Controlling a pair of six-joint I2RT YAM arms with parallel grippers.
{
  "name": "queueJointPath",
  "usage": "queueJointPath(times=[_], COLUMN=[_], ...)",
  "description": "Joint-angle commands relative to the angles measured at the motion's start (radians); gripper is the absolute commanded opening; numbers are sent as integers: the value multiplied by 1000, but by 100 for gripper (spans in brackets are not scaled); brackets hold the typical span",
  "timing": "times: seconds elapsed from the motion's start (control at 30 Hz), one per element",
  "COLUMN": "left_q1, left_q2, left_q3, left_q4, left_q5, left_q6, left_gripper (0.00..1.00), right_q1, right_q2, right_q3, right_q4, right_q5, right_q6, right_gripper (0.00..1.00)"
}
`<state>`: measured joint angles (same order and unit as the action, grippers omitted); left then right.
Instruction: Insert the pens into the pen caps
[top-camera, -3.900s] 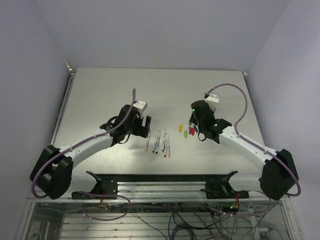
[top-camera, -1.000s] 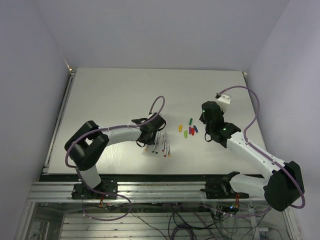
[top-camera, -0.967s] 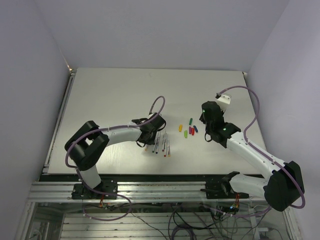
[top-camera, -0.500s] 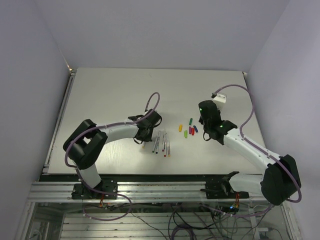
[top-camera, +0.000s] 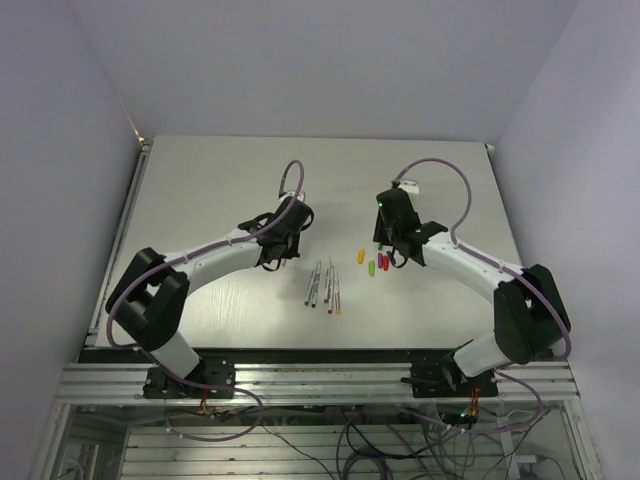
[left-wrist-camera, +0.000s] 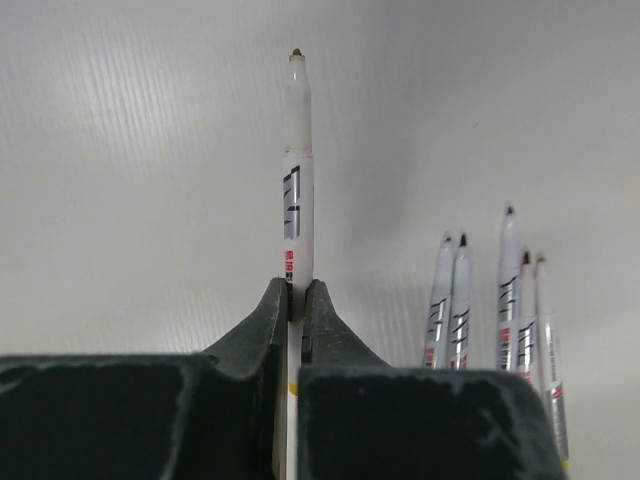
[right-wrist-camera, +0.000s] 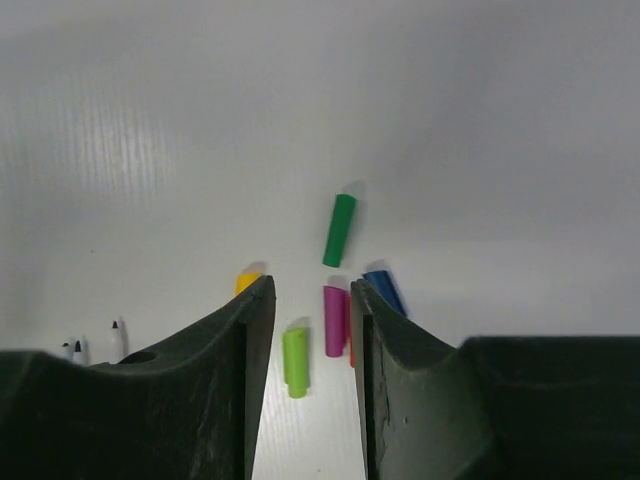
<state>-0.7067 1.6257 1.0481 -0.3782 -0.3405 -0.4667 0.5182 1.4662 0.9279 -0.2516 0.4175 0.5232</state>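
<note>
My left gripper (left-wrist-camera: 297, 290) is shut on one pen (left-wrist-camera: 297, 170), a white barrel that sticks out ahead of the jaws with its small tip pointing away. Several more pens (left-wrist-camera: 510, 290) lie side by side on the table to its right, also seen from above as pens (top-camera: 322, 285). My right gripper (right-wrist-camera: 312, 292) hangs open over the pen caps. A light green cap (right-wrist-camera: 295, 360) and a magenta cap (right-wrist-camera: 334, 320) show between its fingers. The yellow cap (right-wrist-camera: 247, 281), dark green cap (right-wrist-camera: 340, 230) and blue cap (right-wrist-camera: 383, 288) lie around them.
The white table (top-camera: 200, 190) has a raised rim along its left side and walls close on both sides. From above, the left gripper (top-camera: 273, 250) sits left of the pen row and the right gripper (top-camera: 384, 243) just behind the caps (top-camera: 372, 265).
The left arm has carried one pen up and away from the row, toward the far left. The right arm has swung left and now hangs over the caps.
</note>
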Motion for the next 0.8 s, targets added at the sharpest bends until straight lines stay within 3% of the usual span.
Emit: queueJointPath(times=[0.0,0.37,0.57,0.77], left_q1=[12,95,101,102], left_q2=[-82,-217,-230,-227], left_q3=[-40,-195,-198,-196], left_q4=[132,310,301,295], left_q5=[-59,10,0,12], left_q6=[29,0,18,25], left_gripper=[7,7,7,7], right_q1=[2,11,12,16], right_q2=[80,243,278,270], right_q3=[56,135,163,145], right_q4=[19,29,-7,-17], right_q5=[-132,-286,-287,-274], right_q6=[-17,-18,-17,-3], right_gripper=[35,31,31,39])
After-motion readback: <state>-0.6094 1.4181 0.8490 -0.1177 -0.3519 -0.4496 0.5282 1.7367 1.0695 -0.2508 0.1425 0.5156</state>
